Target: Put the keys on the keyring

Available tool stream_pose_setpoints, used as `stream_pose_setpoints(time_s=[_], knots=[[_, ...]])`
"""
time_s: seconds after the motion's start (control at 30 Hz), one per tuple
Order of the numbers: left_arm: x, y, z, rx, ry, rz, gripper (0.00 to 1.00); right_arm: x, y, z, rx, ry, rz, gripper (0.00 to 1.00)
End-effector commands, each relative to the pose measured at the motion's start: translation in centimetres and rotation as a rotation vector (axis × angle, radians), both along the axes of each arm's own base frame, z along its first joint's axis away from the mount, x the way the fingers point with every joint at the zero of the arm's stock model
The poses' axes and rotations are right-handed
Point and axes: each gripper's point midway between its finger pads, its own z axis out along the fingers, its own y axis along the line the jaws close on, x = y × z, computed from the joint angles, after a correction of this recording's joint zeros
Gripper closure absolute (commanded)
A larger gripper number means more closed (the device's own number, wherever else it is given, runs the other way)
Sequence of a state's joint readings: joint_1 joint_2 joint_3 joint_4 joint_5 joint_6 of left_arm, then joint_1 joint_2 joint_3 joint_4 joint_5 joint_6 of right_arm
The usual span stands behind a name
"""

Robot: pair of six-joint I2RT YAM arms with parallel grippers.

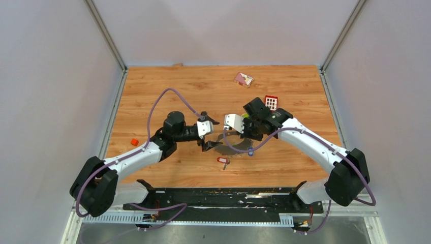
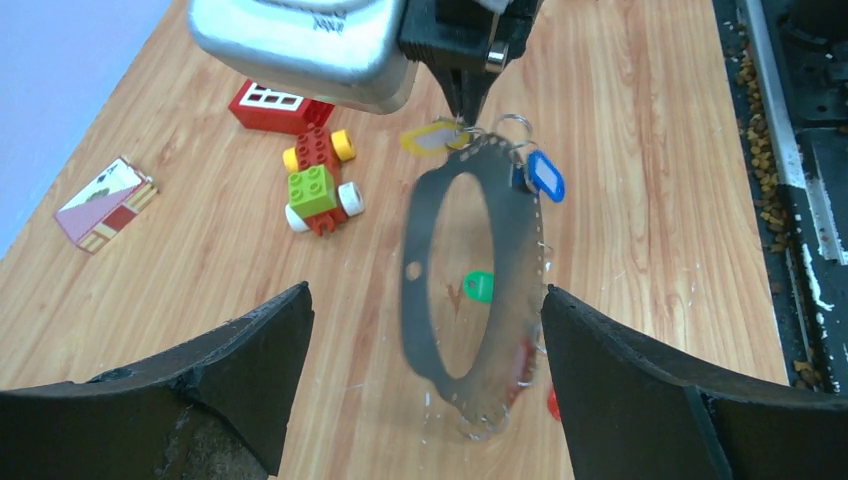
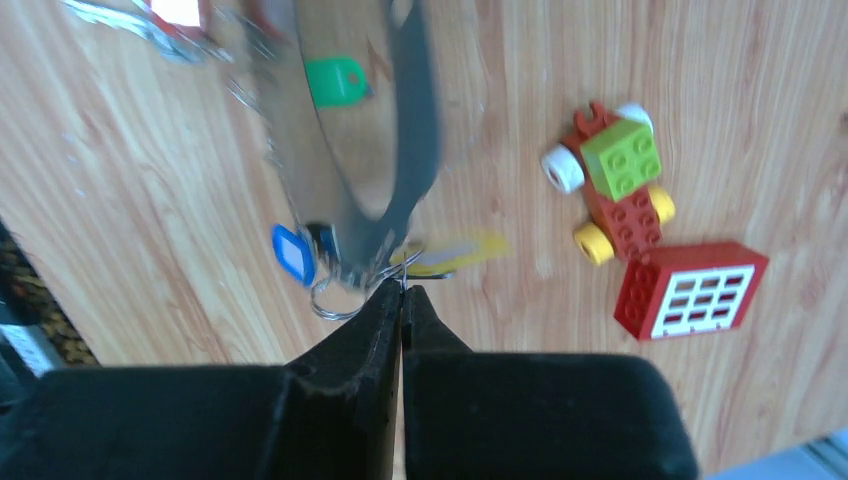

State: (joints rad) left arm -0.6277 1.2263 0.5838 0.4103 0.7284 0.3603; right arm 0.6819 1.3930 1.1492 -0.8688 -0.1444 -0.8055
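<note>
Right gripper (image 3: 403, 297) is clenched tight, tips pinched together on the top edge of the keyring (image 2: 418, 300), and the big grey loop hangs from that pinch, standing on edge above the counter (image 1: 152, 86). Left gripper (image 1: 213, 134) is released, fingers (image 2: 240, 370) spread wide, one either side of the loop with clear gaps. It grasps nothing.

Up at the pinch, the yellow-tagged key (image 2: 428, 137) dangles right beside the right gripper's tips, and a blue tag (image 2: 546, 176) hangs off the loop's bumpy edge just next to it. A green tag (image 2: 479, 286) shows through the hollow middle. Whether the loop's low end touches the wood, I cannot tell.

Lower down, the red-tagged key (image 1: 222, 160) hangs from the loop's bumpy edge, near its low end, on the side toward the arm bases.

Behind the action, the toy car (image 2: 318, 180) sits just beside the red block (image 2: 270, 105) with the white grid. A pink house block (image 1: 243, 79) lies well apart at the far side, and a small orange piece (image 1: 134, 142) rests out by the left arm.
</note>
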Motion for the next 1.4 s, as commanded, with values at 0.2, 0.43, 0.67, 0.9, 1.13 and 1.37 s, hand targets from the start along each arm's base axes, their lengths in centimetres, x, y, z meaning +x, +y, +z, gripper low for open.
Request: stream_pose_setpoints(time_s=[0.2, 0.43, 0.67, 0.9, 1.13, 1.37], knots=[[1.2, 0.2, 2.1, -0.003, -0.084, 0.041, 0.09, 4.1, -6.6, -1.6, -0.237, -0.148, -0.163, 1.00], [1.2, 0.6, 2.0, 0.014, -0.092, 0.049, 0.08, 4.4, -8.9, -5.2, -0.318, -0.108, -0.224, 1.00], [1.0, 0.8, 1.7, 0.034, -0.098, 0.049, 0.07, 5.6, -10.6, -7.4, -0.403, -0.119, -0.298, 1.00], [1.1, 0.9, 1.4, 0.042, -0.092, 0.054, 0.07, 6.9, -11.3, -8.3, -0.443, -0.138, -0.362, 0.99], [1.1, 1.0, 1.4, 0.045, -0.095, 0.058, 0.06, 8.4, -11.9, -9.0, -0.429, -0.124, -0.406, 0.84], [1.0, 1.3, 1.5, 0.049, -0.106, 0.064, 0.05, 9.2, -12.4, -9.2, -0.421, -0.119, -0.433, 0.78]])
